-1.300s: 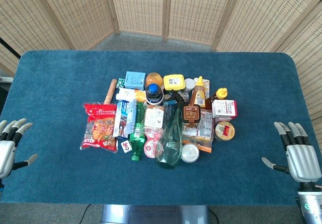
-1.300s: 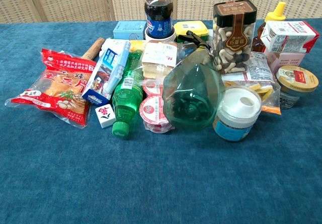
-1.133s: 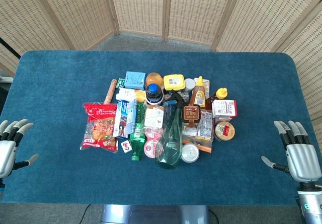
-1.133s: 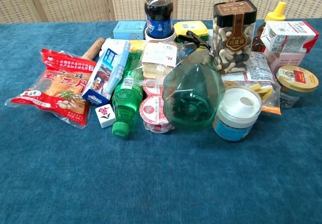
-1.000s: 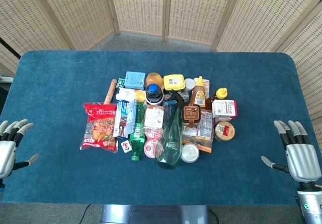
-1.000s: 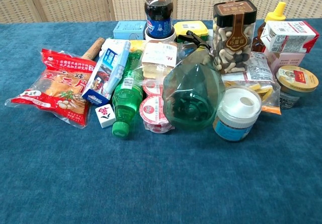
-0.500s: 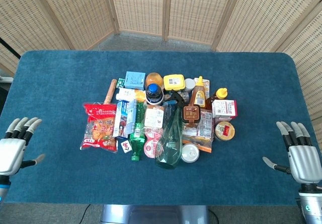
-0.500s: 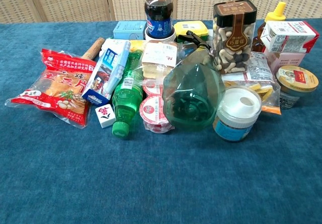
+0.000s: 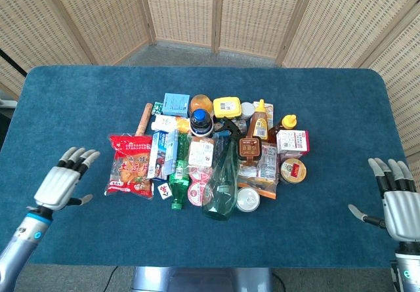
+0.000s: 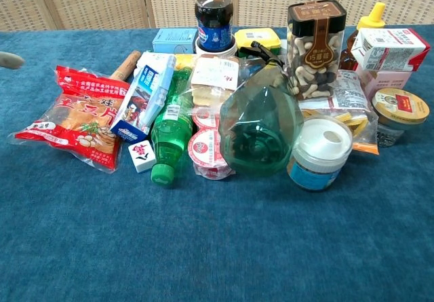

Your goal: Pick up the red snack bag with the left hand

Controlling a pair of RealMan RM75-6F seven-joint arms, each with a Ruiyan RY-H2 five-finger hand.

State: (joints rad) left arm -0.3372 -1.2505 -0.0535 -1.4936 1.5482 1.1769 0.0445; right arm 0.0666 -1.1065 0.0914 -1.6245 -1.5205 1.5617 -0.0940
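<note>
The red snack bag [image 9: 132,165] lies flat at the left end of the pile of goods; the chest view shows the red snack bag [image 10: 78,117] at the left, leaning against a blue-and-white packet. My left hand [image 9: 63,182] hovers over the table a short way left of the bag, fingers spread, holding nothing. In the chest view only a fingertip [image 10: 9,60] of it shows at the left edge. My right hand [image 9: 398,201] stays at the table's front right corner, open and empty, far from the pile.
The pile beside the bag holds a blue-and-white packet [image 9: 161,154], a green bottle [image 9: 178,182], a clear green spray bottle [image 9: 222,180], a cola bottle [image 9: 201,123], a jar [image 10: 312,51], cartons and tubs. Bare blue cloth [image 9: 79,108] surrounds the pile. Wicker screens stand behind.
My left hand has moved down and to the right from the table's front left corner toward the red bag. The right hand has shifted slightly toward the right edge. The goods have not moved.
</note>
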